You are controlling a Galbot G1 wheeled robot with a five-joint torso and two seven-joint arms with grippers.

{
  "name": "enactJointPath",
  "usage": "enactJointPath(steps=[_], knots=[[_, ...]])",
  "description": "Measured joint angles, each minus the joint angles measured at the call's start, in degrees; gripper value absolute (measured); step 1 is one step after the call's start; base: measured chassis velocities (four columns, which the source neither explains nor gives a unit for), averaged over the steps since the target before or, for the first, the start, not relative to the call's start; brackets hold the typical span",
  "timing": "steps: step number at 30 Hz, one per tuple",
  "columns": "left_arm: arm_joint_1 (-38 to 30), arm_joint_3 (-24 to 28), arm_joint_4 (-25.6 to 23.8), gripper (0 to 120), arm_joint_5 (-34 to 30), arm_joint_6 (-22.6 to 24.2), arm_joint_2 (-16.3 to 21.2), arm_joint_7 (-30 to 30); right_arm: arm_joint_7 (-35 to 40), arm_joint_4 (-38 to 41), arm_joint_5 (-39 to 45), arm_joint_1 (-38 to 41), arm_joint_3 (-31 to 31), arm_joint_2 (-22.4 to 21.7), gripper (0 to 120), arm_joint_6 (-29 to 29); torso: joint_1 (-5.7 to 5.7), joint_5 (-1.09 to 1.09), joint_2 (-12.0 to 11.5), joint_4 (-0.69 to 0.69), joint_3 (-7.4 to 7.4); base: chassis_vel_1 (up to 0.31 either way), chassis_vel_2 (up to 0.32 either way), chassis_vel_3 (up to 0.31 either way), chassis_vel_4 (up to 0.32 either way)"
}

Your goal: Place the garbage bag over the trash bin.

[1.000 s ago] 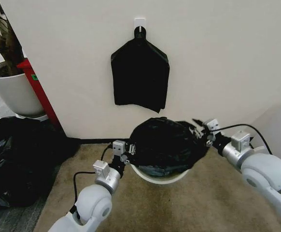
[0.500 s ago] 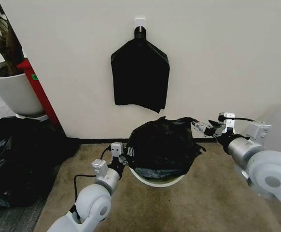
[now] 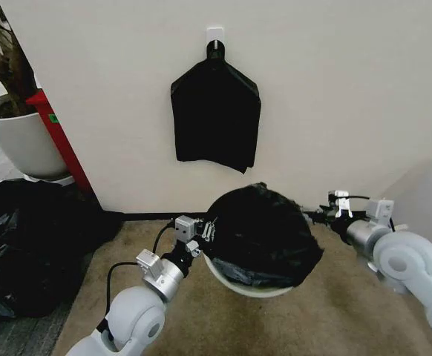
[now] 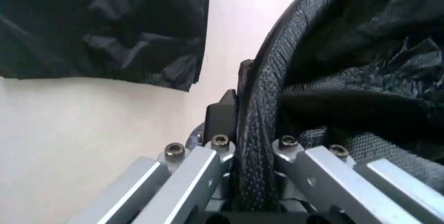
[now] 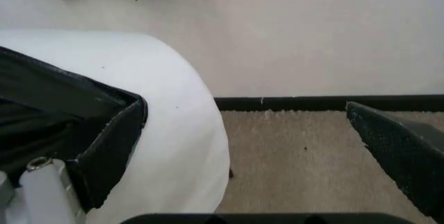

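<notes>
Both of my arms were at the trash bin [image 3: 254, 284], one on each side. Half a second before, my right end effector [image 3: 314, 216] had been lifted away from the bag with a corner pulled up; now it had come down level with the bin's upper edge on my right, and in the right wrist view its two dark pads stood well apart, with the white wall of the bin [image 5: 177, 130] beside one of them and bare carpet [image 5: 291, 156] between. So that end effector was open and held nothing.

My left end effector [image 3: 207, 231] had stayed on the opposite side of the bin. In the left wrist view its fingers [image 4: 197, 169] were closed on the hem of the garbage bag [image 4: 253, 130].

Since a second earlier the garbage bag [image 3: 264, 226] had spread from a loose, peaked heap into a smoother dome stretched across the bin's mouth, between my two end effectors, its edge drooping over the rim on my right. White rim showed below it at the front. I judged the cover was nearly on, with the front hem yet to be drawn down.
</notes>
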Motion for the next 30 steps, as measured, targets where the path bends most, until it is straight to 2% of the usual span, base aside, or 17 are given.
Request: enactJointPath(steps=[16, 20, 26, 30], knots=[[-0.6, 0.4, 4.2, 2, -0.4, 0.5, -1.1, -0.2, 1.1, 5.0, 12.7, 0.5, 6.5, -3.2, 100, 0.4, 0.00, -0.01, 0.0, 0.00, 0.00, 0.000, 0.000, 0.000, 0.000], [-0.8, 0.2, 5.6, 2, -5.7, 1.2, -1.4, 0.5, 1.5, 3.2, 21.5, 0.4, 9.4, -2.6, 100, -2.3, 0.00, -0.01, 0.0, 0.00, 0.00, 0.000, 0.000, 0.000, 0.000], [-0.6, -0.2, 6.3, 2, -8.5, 1.3, -0.6, 2.6, 1.3, 0.1, 32.3, 0.3, 12.0, -2.0, 100, -4.6, 0.00, 0.00, 0.0, 0.00, 0.00, 0.000, 0.000, 0.000, 0.000], [-0.6, -0.4, 7.2, 2, -9.0, 1.3, -0.4, 3.3, 3.6, -1.6, 41.5, 0.8, 14.3, -1.1, 100, -4.6, 0.00, -0.01, 0.0, 0.00, 0.00, 0.000, 0.000, 0.000, 0.000]])
